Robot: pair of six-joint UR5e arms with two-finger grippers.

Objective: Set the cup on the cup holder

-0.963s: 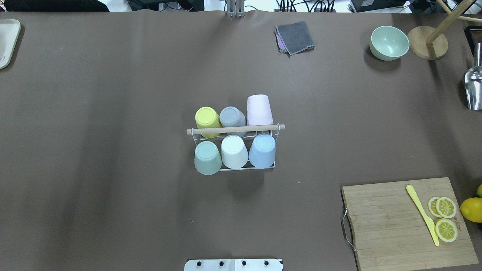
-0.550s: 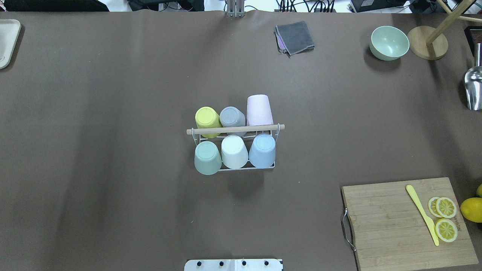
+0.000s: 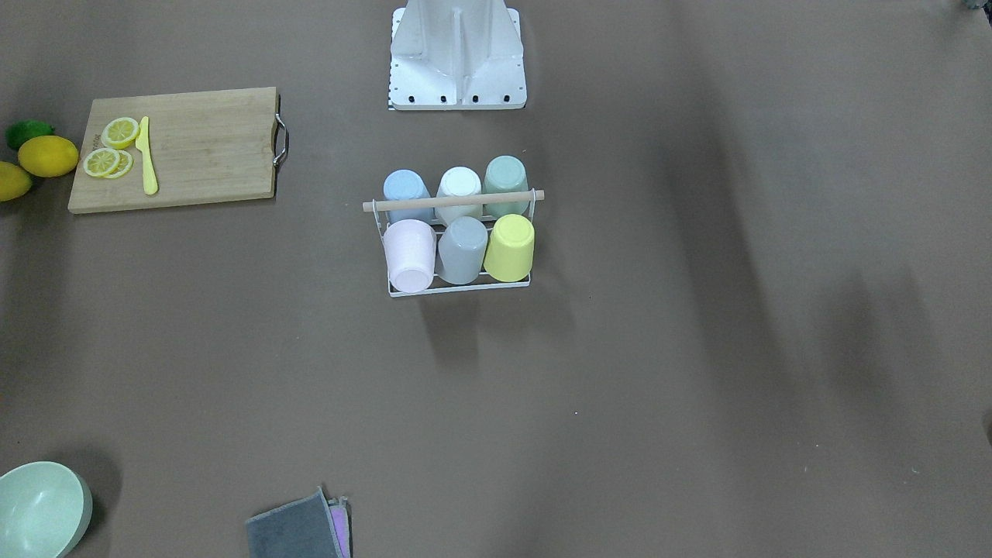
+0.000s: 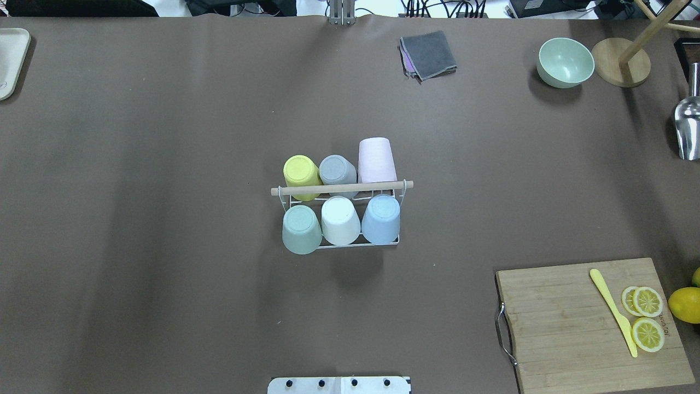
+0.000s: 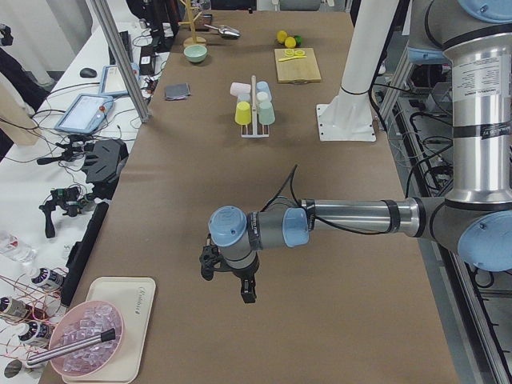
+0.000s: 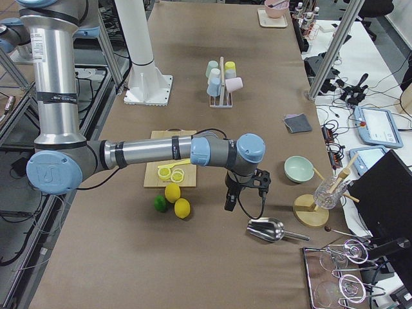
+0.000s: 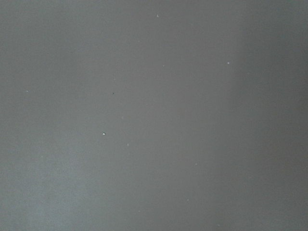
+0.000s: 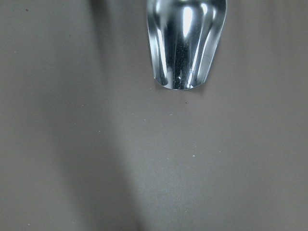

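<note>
The cup holder [image 4: 342,188], a white wire rack with a wooden rod on top, stands mid-table and also shows as the cup holder [image 3: 453,201] from across the table. Several cups sit upside down on it: yellow [image 4: 301,172], grey [image 4: 337,169], green [image 4: 301,229], white [image 4: 340,220] and blue [image 4: 381,218]. A pink cup [image 4: 376,158] leans outward at the far right corner. My left gripper [image 5: 226,282] hangs over bare table far from the rack. My right gripper [image 6: 246,193] hangs near a metal scoop [image 8: 185,43]. Both grippers are empty, but I cannot tell whether either is open or closed.
A cutting board [image 4: 563,323] with lemon slices and a yellow knife lies front right, whole lemons [image 4: 684,304] beside it. At the back are a grey cloth [image 4: 428,54], a green bowl [image 4: 566,61] and a wooden stand [image 4: 620,61]. A tray [image 4: 11,60] sits far left.
</note>
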